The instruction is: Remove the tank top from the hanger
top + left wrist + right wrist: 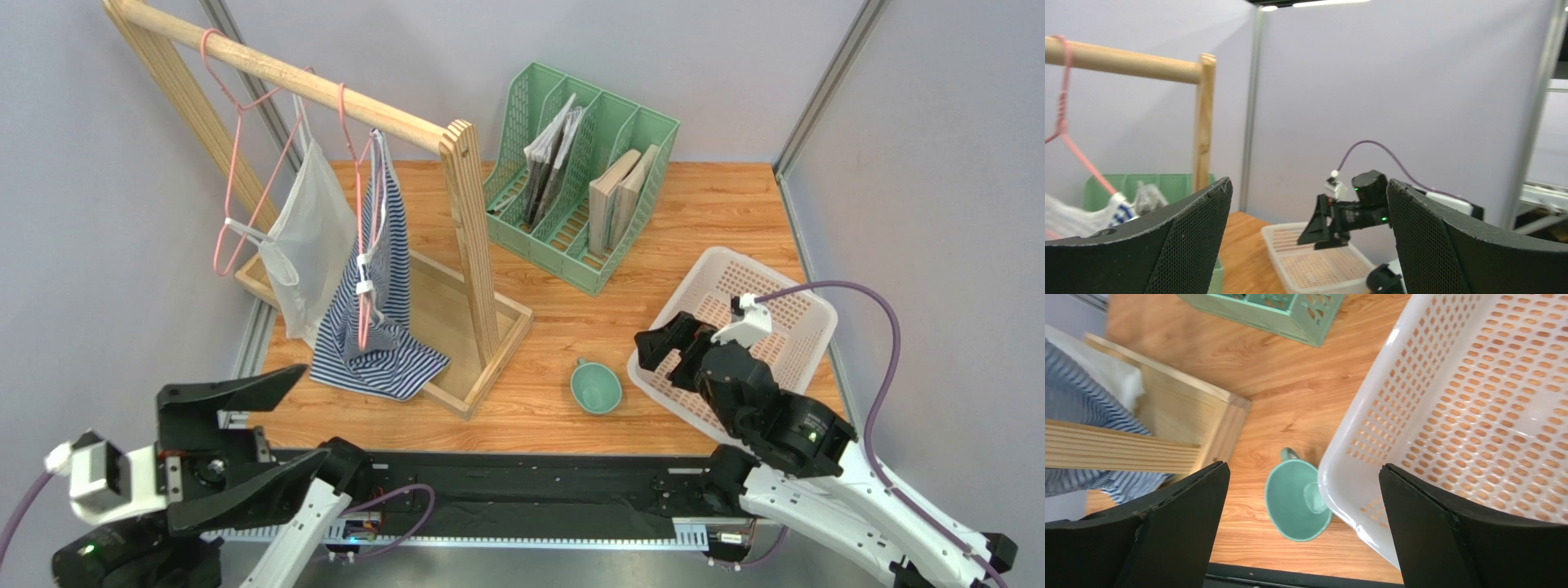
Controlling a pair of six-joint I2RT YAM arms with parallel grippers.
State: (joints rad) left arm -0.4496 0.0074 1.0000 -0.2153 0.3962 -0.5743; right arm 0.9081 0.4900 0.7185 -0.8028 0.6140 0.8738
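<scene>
A blue-and-white striped tank top [374, 331] hangs on a pink hanger [361, 172] from the wooden rail [307, 80] of a rack, with its hem bunched on the rack base. It also shows in the right wrist view [1082, 386]. My left gripper [313, 417] is open and empty, high at the near left, short of the rack. In its own view [1309, 184] it faces the right arm [1352, 208]. My right gripper [662, 355] is open and empty, above the near-left rim of the white basket. Below its open jaws [1304, 471] lies a green cup.
A white garment [307, 233] hangs on a second pink hanger [245, 159] left of the tank top. A green file organizer [577, 172] holding books stands at the back. A white perforated basket [785, 306] sits right, with a green cup [595, 386] beside it. The rack's upright post [470, 233] stands beside the tank top.
</scene>
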